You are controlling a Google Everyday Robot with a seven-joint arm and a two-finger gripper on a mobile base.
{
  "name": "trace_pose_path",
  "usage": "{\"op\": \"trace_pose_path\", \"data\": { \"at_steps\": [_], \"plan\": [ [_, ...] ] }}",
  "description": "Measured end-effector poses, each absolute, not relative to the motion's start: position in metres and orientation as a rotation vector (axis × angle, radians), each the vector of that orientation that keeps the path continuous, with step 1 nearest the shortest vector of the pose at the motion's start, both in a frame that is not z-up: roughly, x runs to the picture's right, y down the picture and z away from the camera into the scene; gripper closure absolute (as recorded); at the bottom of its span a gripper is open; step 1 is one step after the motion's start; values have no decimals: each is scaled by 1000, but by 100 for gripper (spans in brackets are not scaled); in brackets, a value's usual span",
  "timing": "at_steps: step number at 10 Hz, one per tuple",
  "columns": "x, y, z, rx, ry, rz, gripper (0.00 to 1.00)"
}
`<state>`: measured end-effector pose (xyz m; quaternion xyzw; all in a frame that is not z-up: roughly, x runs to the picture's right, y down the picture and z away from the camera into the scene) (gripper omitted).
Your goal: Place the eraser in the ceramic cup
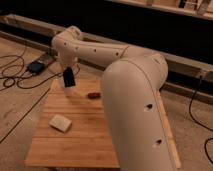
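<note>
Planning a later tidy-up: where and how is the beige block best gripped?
Take the beige block across its narrower width, probably from straight above: it lies flat and low on the table, offering little side face. The end effector hangs over the table's far left corner.

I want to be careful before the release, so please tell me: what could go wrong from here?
1. The gripper hangs just above the ceramic cup, which stands near a far corner of the table; a bump could tip it or push it off.
2. The gripper hides most of the cup and the eraser cannot be told apart from it, so a release may miss the opening.
</note>
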<state>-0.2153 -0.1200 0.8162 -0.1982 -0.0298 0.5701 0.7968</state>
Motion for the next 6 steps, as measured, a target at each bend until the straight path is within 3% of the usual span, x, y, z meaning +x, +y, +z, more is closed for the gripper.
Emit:
{"op": "trace_pose_path", "data": {
  "at_steps": [4, 6],
  "plan": [
    [-230, -158, 823, -329, -180, 1327, 100],
    [-234, -155, 831, -300, -196, 1359, 100]
  ]
}}
